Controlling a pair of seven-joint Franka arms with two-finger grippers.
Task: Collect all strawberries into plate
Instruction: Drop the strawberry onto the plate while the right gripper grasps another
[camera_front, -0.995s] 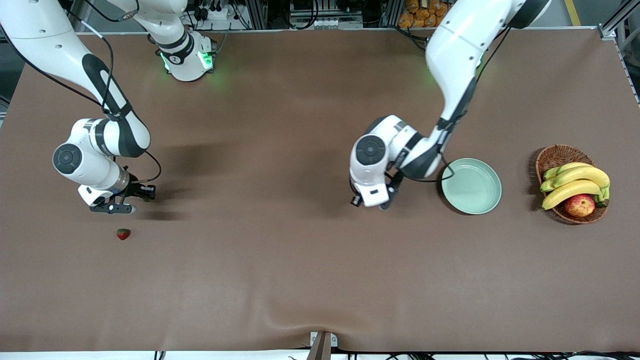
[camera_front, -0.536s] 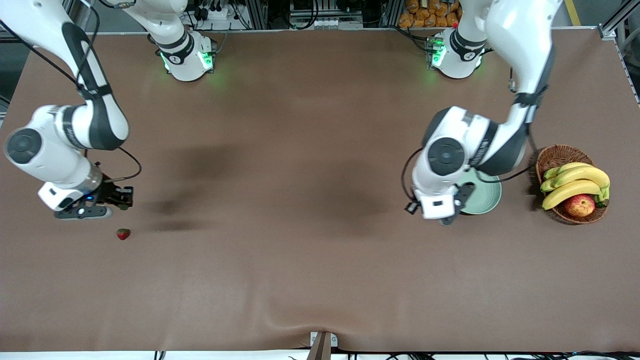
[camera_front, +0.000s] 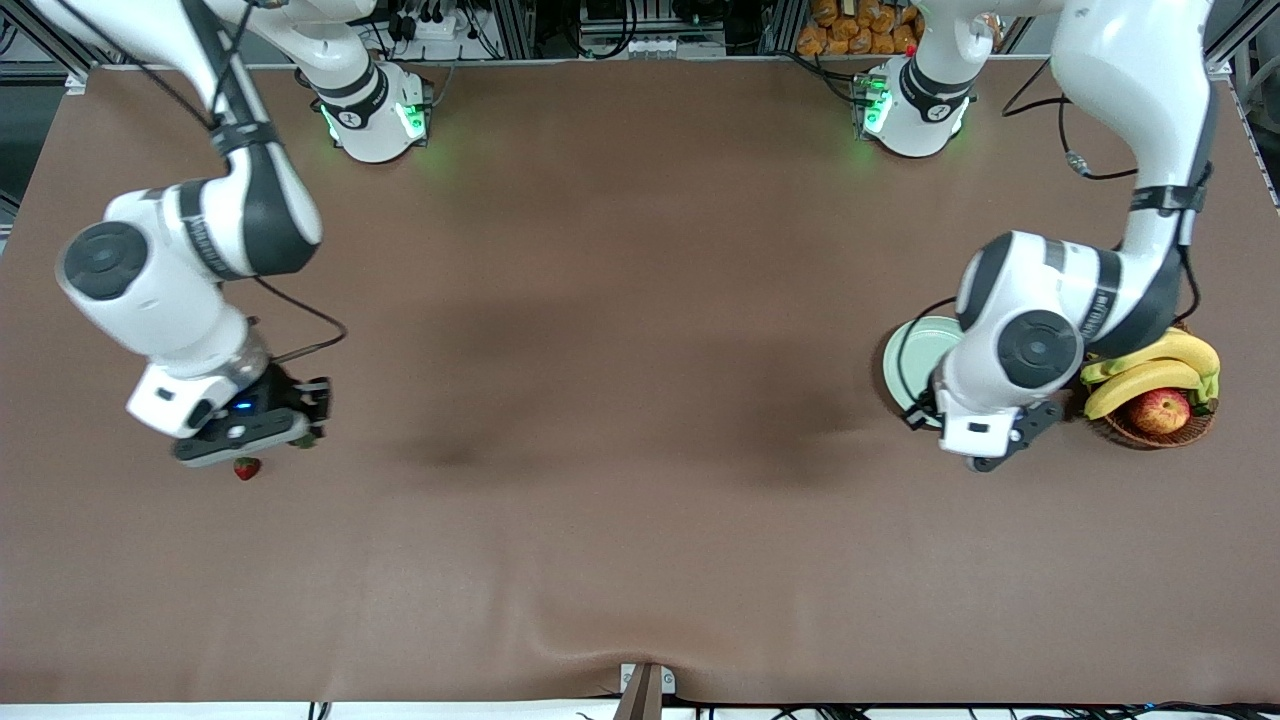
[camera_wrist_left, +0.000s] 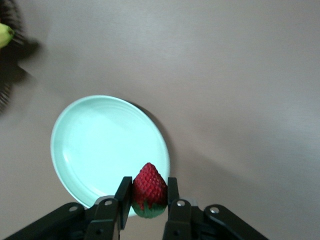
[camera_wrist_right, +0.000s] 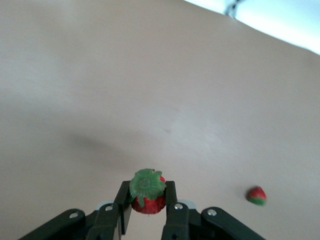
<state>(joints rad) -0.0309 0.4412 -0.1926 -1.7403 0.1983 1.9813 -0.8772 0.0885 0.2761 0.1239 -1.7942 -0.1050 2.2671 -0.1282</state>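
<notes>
My left gripper (camera_wrist_left: 148, 189) is shut on a red strawberry (camera_wrist_left: 149, 182), green top toward the wrist. It hangs over the rim of the pale mint-green plate (camera_wrist_left: 100, 145). In the front view the left gripper (camera_front: 1008, 447) and its wrist cover much of the plate (camera_front: 912, 362). My right gripper (camera_wrist_right: 148, 195) is shut on a second strawberry (camera_wrist_right: 148, 201), leafy top facing the camera. It is up over bare table at the right arm's end (camera_front: 300, 432). A third strawberry (camera_front: 246, 467) lies on the table just under that gripper's body, and the right wrist view shows this berry (camera_wrist_right: 256, 195) too.
A brown wicker basket (camera_front: 1150, 432) with bananas (camera_front: 1150, 372) and a red-yellow apple (camera_front: 1160, 410) stands beside the plate, at the left arm's end. The brown table cover has a small ridge near the front edge (camera_front: 560, 625).
The left arm swung from mid-table to over the plate, still holding its strawberry. The right arm shifted and now hangs over the loose strawberry, its grip unchanged.
</notes>
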